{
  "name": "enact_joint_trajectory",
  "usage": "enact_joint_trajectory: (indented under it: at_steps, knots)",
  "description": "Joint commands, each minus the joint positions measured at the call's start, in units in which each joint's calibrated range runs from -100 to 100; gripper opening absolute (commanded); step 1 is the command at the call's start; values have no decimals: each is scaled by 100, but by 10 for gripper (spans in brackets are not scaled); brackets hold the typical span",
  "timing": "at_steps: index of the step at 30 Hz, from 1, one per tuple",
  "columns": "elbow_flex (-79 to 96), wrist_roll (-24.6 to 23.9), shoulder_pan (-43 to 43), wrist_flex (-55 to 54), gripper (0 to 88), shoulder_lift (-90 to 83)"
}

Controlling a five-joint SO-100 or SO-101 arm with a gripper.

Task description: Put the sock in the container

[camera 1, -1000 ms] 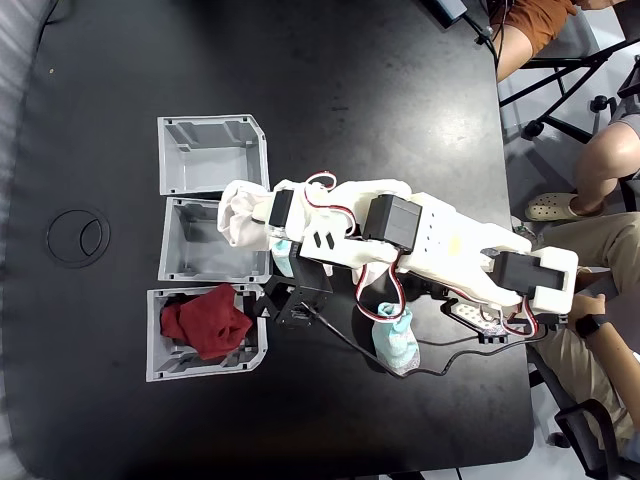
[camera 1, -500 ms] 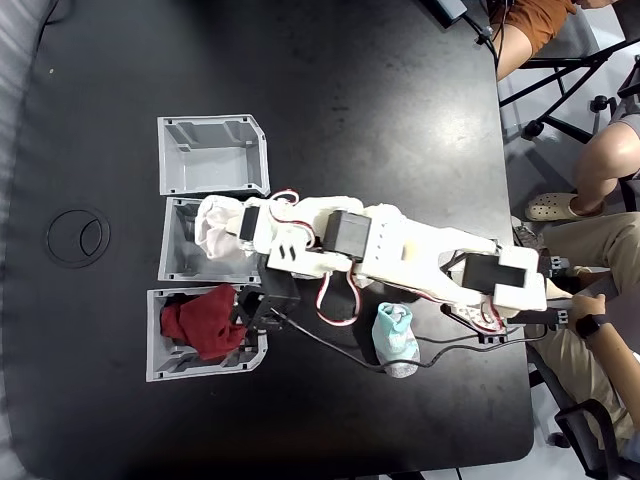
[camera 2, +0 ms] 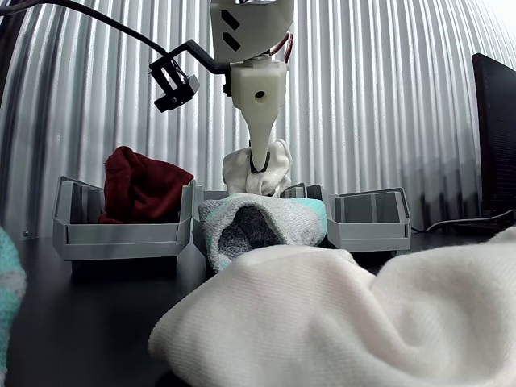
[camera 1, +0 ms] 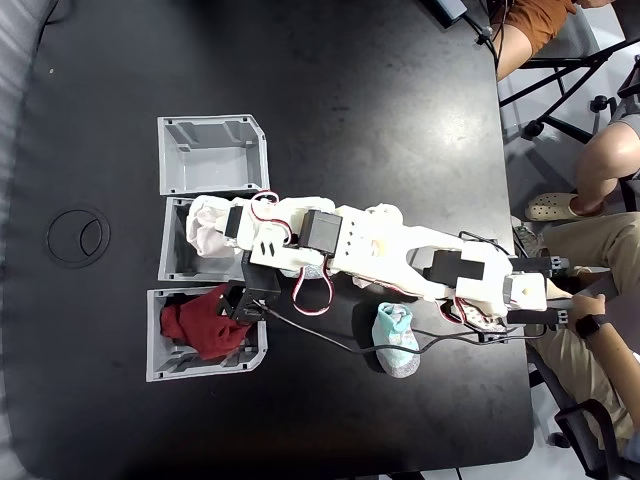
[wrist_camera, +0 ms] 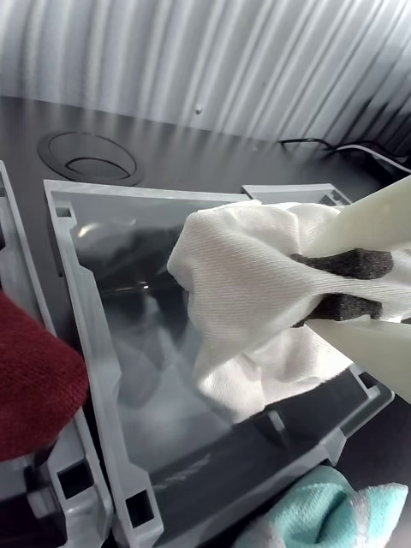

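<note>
In the fixed view my gripper (camera 1: 207,224) is shut on the white sock (camera 1: 203,214), a soft lump held over the middle grey container (camera 1: 190,263) of a row of three. The wrist view shows the sock (wrist_camera: 244,291) pinched between the dark foam pads (wrist_camera: 347,262), hanging just above the container's bare floor and ribbed rim (wrist_camera: 86,291). Seen from the low other view, the gripper (camera 2: 258,164) holds the sock (camera 2: 270,173) above the bins' rims, not resting in one.
A red cloth (camera 1: 205,322) fills the neighbouring bin (camera 1: 155,340); the bin on the other side (camera 1: 210,150) holds nothing. A mint-green sock (camera 1: 397,338) and a cable lie on the black table near the arm's base. A larger white sock (camera 2: 363,322) lies near the other-view camera. People sit at the right edge (camera 1: 600,250).
The arm has swung left, carrying the white sock from the middle container's near edge to over its interior. The mint-green sock on the table has come clear of the arm.
</note>
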Motion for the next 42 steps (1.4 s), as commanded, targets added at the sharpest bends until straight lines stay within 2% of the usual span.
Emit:
enact_joint_trajectory:
  at_steps: [1, 6, 10, 20, 30, 33, 35, 36, 42]
  knots:
    - [-329, -23, -7, -59, 54, -95]
    - [-266, -23, -7, 34, 175, -87]
    - [-320, -23, -15, 291, 230, -95]
    - [-347, 0, -94, 888, 231, -288]
    - [-275, -23, -369, 2673, 227, -1660]
    - [-266, 0, -432, 3339, 172, -2028]
    - [-266, 17, -432, 3638, 86, -2237]
    - [-266, 23, -417, 3826, 12, -2379]
    - [491, 29, -291, 3852, 13, -3266]
